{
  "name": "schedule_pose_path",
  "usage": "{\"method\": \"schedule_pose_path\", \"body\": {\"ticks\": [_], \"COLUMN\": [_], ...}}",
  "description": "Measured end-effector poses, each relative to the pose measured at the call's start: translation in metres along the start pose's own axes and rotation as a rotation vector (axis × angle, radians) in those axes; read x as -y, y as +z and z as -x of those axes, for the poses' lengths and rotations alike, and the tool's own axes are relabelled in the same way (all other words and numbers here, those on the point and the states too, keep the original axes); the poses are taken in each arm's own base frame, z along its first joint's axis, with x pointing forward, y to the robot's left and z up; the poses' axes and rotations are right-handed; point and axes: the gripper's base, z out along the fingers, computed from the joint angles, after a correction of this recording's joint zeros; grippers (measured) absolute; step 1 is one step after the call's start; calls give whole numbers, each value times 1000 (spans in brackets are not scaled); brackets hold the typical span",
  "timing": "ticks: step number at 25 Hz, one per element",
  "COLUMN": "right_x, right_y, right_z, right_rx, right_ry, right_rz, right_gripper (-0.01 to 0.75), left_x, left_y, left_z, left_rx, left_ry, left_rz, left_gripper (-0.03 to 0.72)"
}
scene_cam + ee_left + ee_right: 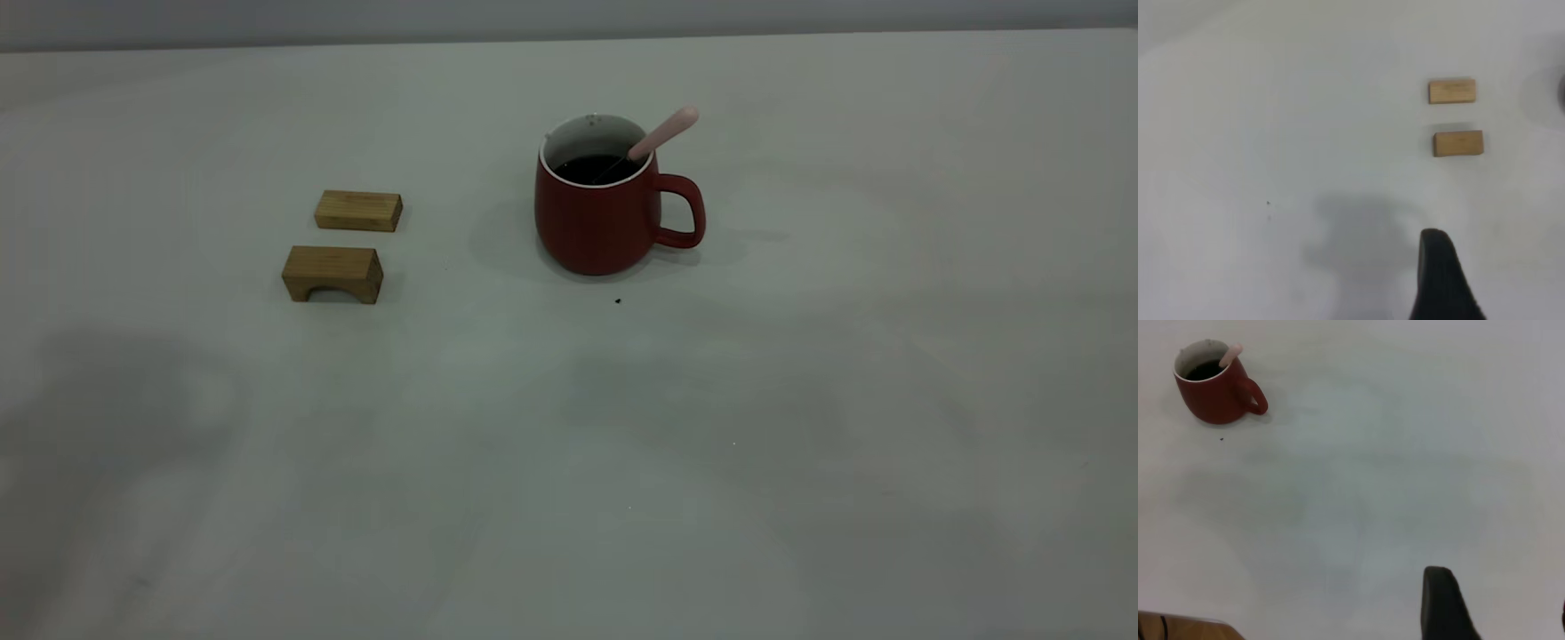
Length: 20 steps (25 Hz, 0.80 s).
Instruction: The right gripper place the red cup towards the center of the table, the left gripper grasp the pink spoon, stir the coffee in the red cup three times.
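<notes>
Nearest, a tiny black speck (617,301) precedes the dark red ceramic mug (597,206) holding its pink-handled spoon (665,133); the left gripper is open, the right part open; withdraw clear without nudging the mug.

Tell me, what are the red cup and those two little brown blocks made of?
The red cup looks like glazed ceramic: a smooth dark red outside and a white inside. The two blocks look like bare wood: tan, with faint grain lines and a matte finish.
</notes>
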Motion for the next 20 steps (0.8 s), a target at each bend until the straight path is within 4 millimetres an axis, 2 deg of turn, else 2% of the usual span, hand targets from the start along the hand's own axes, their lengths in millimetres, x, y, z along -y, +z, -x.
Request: {"method": "schedule_pose_path", "body": {"ticks": [2, 7, 11, 15, 17, 20], "right_x": [0, 0, 0, 0, 0, 0], "right_y": [0, 0, 0, 0, 0, 0], "right_z": [0, 0, 0, 0, 0, 0], "right_rx": [0, 0, 0, 0, 0, 0], "right_ry": [0, 0, 0, 0, 0, 0], "right_rz": [0, 0, 0, 0, 0, 0], "right_gripper": [460, 460, 460, 460, 460, 460], "left_x": [-4, -11, -17, -23, -25, -29], "left_y": [-7, -3, -2, 3, 4, -5], "left_z": [-21, -81, -144, -203, -224, -242], "left_rx": [58, 70, 7, 23, 59, 142], "left_ry": [2, 13, -5, -85, -151, -237], "left_rz": [-11, -23, -42, -64, -50, 5], "left_gripper": [517, 517, 517, 517, 517, 517]}}
